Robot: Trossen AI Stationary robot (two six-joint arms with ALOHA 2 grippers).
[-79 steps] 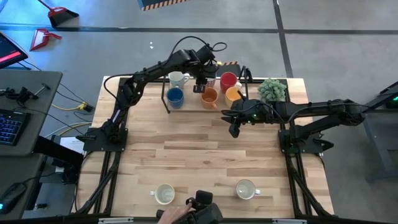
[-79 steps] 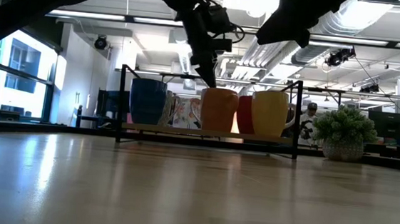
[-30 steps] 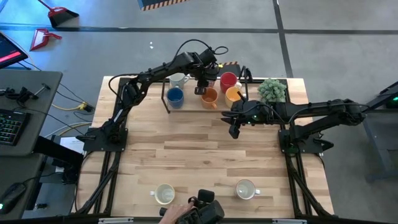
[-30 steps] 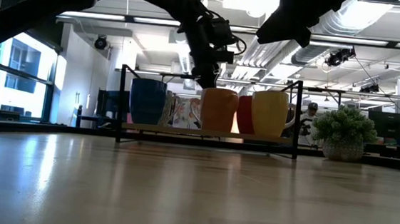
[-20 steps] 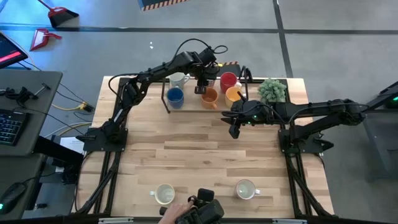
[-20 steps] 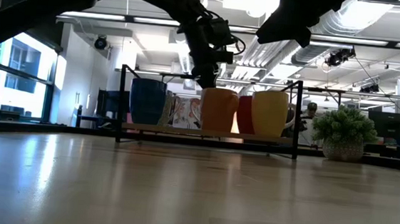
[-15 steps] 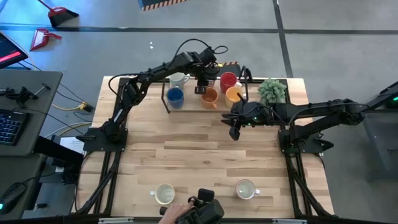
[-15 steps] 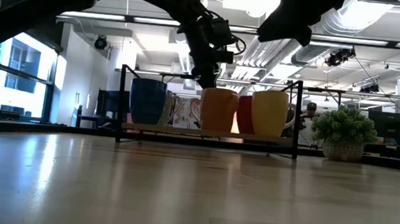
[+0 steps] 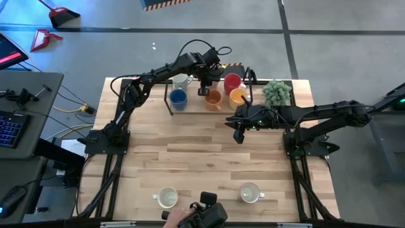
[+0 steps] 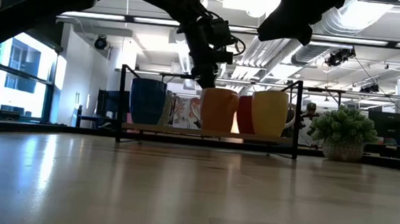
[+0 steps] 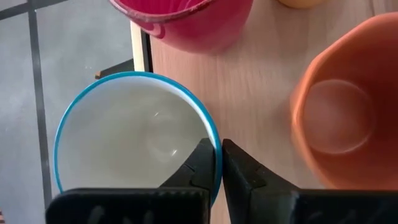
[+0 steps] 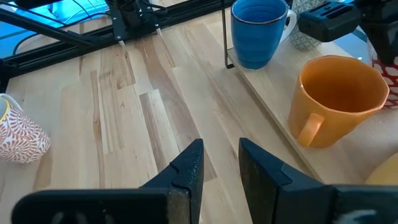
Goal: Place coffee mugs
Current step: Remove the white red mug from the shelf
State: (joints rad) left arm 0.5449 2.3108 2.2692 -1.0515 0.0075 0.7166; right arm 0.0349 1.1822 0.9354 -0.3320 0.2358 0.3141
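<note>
Left gripper [image 11: 217,163] sits over the rack [image 9: 190,111] at the far side of the worktop [image 9: 190,158], fingers pinched onto the rim of a cream mug with a blue edge [image 11: 134,137]. That mug is hidden under the gripper in the high view, and its handle does not show in the left wrist view. The red mug [image 11: 189,18] and darker orange mug [image 11: 348,106] are both cut off by the frame edge there.

Right gripper [image 12: 219,163] hangs above bare worktop just in front of the rack, near the yellow-orange mug [image 9: 238,96]; its fingers stand slightly apart with nothing between them.

On the rack: blue mug [image 9: 178,97], white mug [image 9: 181,80] behind it, then darker orange, red and yellow-orange to the right. In the low view the blue mug hides most of the white one.

Two more pale mugs [image 9: 168,197] [image 9: 250,192] stand at the near edge, well apart from the rack. Between them a dark device [image 9: 205,215] and part of a hand [image 9: 174,218] are cut off by the frame. Potted plant [image 9: 277,92] beside the rack's right end. No readable writing.
</note>
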